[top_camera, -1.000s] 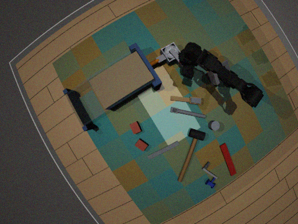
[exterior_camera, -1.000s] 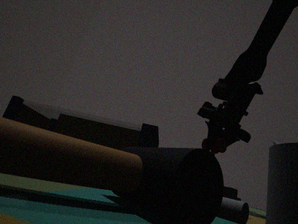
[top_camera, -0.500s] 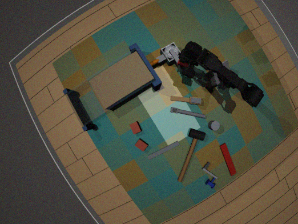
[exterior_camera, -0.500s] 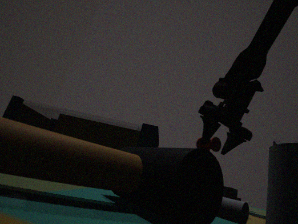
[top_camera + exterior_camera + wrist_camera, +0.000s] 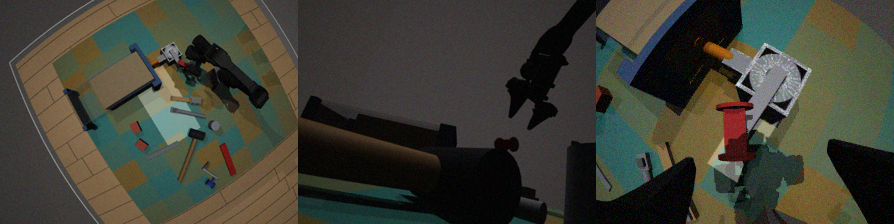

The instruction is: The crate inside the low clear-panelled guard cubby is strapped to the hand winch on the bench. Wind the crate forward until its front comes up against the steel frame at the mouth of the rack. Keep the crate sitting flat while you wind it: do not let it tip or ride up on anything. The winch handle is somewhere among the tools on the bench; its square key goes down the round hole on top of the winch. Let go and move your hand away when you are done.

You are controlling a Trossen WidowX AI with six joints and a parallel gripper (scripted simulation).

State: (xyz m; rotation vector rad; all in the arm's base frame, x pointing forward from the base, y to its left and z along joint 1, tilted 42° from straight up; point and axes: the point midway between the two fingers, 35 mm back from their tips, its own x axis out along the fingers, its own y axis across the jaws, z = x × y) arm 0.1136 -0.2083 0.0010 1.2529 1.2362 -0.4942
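The brown crate (image 5: 121, 81) (image 5: 396, 128) (image 5: 638, 20) looks flat in the clear-panelled cubby. Its front edge lies along the blue frame (image 5: 147, 63) (image 5: 652, 46); no gap shows from above, but the frame hides exact contact. An orange strap piece (image 5: 154, 62) (image 5: 716, 50) runs between frame and winch (image 5: 166, 48) (image 5: 795, 79). The handle sits on top of the winch, its arm pointing to its red grip (image 5: 182, 63) (image 5: 506, 144) (image 5: 735, 132). My gripper (image 5: 519, 123) (image 5: 764, 156) is open and empty, above the red grip and apart from it.
A wood-handled tool (image 5: 180, 99), a grey wrench-like bar (image 5: 188, 112), a grey cylinder (image 5: 214, 125), a mallet (image 5: 187, 160), a red bar (image 5: 228, 159) and a small blue-gripped crank (image 5: 210, 183) lie on the bench. Two red blocks (image 5: 135, 127) (image 5: 141, 145) lie near the cubby.
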